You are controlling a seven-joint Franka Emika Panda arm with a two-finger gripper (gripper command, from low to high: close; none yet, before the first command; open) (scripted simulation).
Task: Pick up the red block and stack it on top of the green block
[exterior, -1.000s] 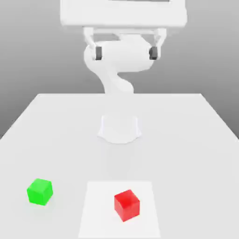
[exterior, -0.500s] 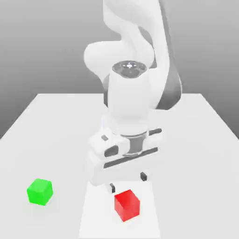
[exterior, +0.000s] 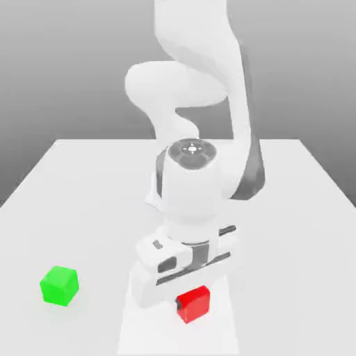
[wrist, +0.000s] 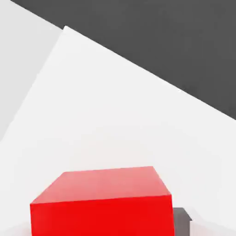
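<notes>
Exterior view, end effector: we see the end effector (exterior: 194,299) low over the white patch (exterior: 146,334), closed on the red block, with a dark fingertip (exterior: 179,304) against the block's side.
Exterior view, red block: we find the red block (exterior: 195,306) over the patch; whether it has left the surface, we cannot tell.
Exterior view, green block: the green block (exterior: 59,286) sits on the desk (exterior: 90,229), towards the exterior view's left, well apart from the red one, its top bare.
Hand view, red block: its broad face is close to us, a dark finger pad (wrist: 181,222) touching one side.
Hand view, progress: we judge the reach and the grasp done; for us, a clear lift, the carry across to the green block, the lining up, the lowering and the release are left.
</notes>
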